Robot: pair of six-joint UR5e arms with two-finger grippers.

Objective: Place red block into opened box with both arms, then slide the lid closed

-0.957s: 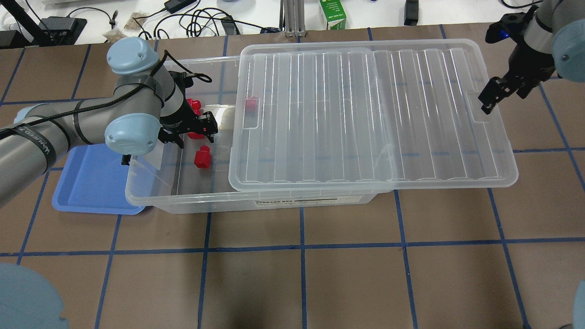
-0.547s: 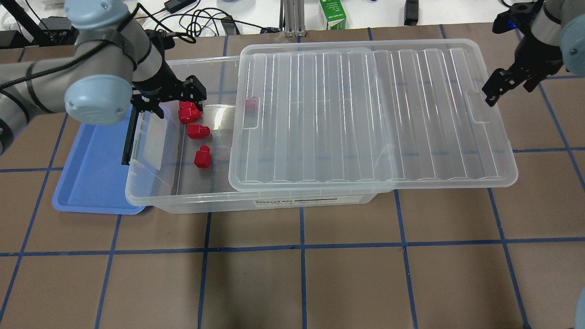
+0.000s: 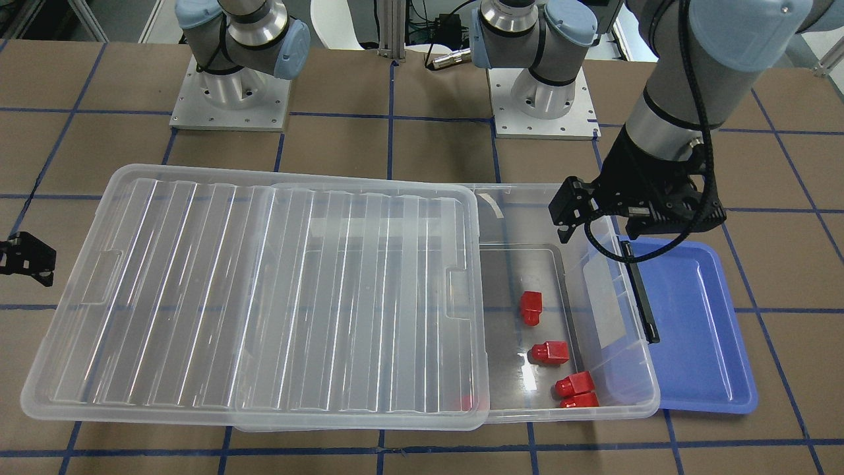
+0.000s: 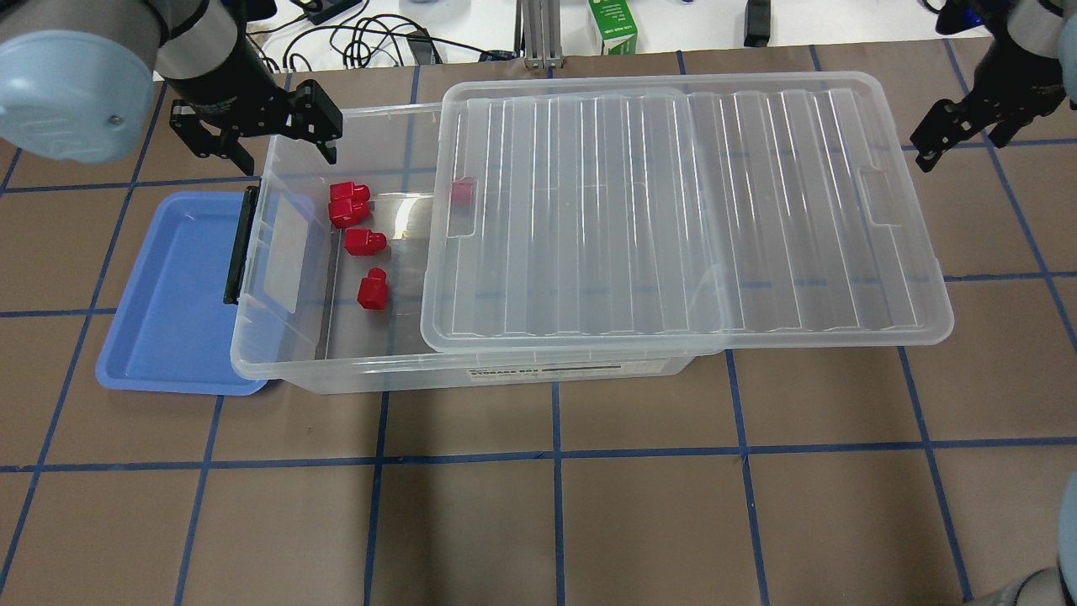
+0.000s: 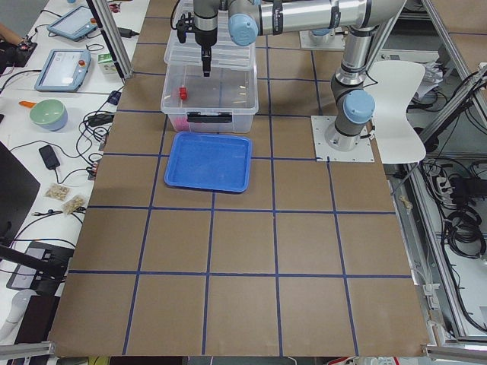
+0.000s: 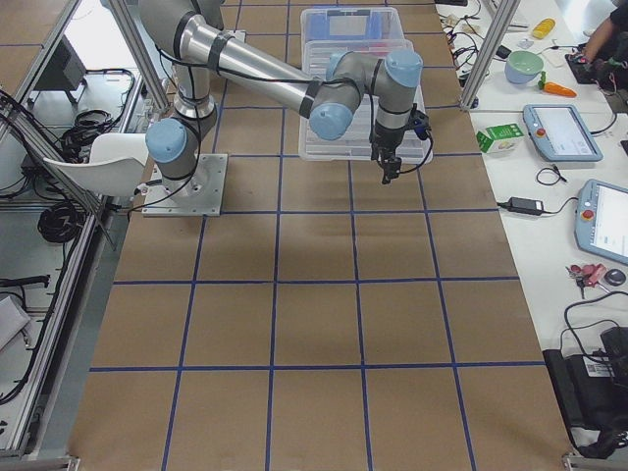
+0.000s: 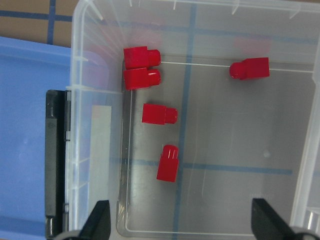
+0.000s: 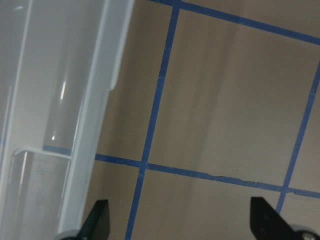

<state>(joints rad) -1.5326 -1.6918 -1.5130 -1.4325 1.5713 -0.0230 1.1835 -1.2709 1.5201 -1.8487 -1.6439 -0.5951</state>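
Left end effector (image 3: 634, 221) hangs wide open and empty high above the middle of the box's (image 4: 353, 376) uncovered end; the right end effector (image 4: 959, 139) is likewise spread wide with nothing in it, over bare worktop (image 4: 589, 522) just off the lid's (image 4: 673, 210) right short end, near its far corner and apart from the rim. Four red blocks (image 4: 372, 289) lie on the box floor in the uncovered end, toward the worktop's left end; a fifth shows through the lid's left edge; the placing looks done and the slide remains. The lid's long axis runs along the worktop, and it overhangs the box toward the right end; closing means travel leftward, toward the blue tray (image 4: 168, 286); the right arm is much the nearer to the overhanging end; its tab (image 4: 879, 198) lies left of that end effector and toward the robot's edge; a push there, square to the short end, should keep the lid from skewing.
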